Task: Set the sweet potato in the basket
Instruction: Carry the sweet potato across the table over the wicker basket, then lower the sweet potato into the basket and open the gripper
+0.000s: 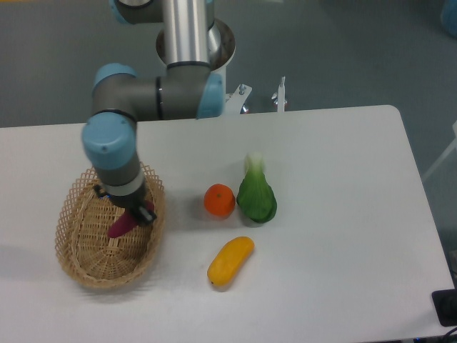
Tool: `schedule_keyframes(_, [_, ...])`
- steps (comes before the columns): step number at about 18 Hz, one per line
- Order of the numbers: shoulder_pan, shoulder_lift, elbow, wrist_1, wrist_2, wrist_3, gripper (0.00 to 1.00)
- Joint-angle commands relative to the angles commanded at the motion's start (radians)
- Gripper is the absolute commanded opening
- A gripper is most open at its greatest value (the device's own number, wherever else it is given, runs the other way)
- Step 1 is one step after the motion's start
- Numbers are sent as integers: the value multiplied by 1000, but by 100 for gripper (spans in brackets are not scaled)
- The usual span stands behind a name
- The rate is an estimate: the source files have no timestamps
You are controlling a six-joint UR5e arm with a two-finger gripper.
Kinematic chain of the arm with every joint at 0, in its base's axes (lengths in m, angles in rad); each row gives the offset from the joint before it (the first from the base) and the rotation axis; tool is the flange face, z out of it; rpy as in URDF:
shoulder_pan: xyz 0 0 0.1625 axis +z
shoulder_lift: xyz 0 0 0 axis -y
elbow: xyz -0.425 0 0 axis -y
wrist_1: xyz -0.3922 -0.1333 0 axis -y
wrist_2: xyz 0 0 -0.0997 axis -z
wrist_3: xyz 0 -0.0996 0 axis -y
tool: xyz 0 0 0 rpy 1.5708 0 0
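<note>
Gripper [130, 216] at left of frame gripped sweet potato [121, 225] tilted over wicker basket [78, 246], apparently positioned for release into it; orange [219, 201], bok choy [256, 194], mango [230, 261] lay well right.

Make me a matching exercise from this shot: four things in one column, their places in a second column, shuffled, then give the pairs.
Things:
1. sweet potato
2. orange
3. yellow fruit
4. green vegetable

Places:
A. nearest the table's front edge, alone
B. held in the gripper over the basket
C. right of the orange, touching or almost touching it
D. between the basket and the green vegetable

Pairs: 1-B, 2-D, 3-A, 4-C
</note>
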Motion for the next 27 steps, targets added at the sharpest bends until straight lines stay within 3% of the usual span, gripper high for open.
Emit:
schedule_keyframes(2, [-15, -18, 0, 23, 0, -26, 24])
schedule_keyframes(4, [-17, -22, 0, 35, 0, -49, 32])
schedule_keyframes(6, [-17, -22, -2, 42, 0, -45, 73])
schedule_keyframes(7, [-17, -20, -6, 43, 2, -48, 100])
schedule_keyframes(19, [0, 6, 29, 35, 14, -38, 100])
schedule_keyframes(24, [43, 8, 51, 32, 52, -34, 100])
schedule_keyframes(27, [113, 15, 83, 29, 49, -17, 100])
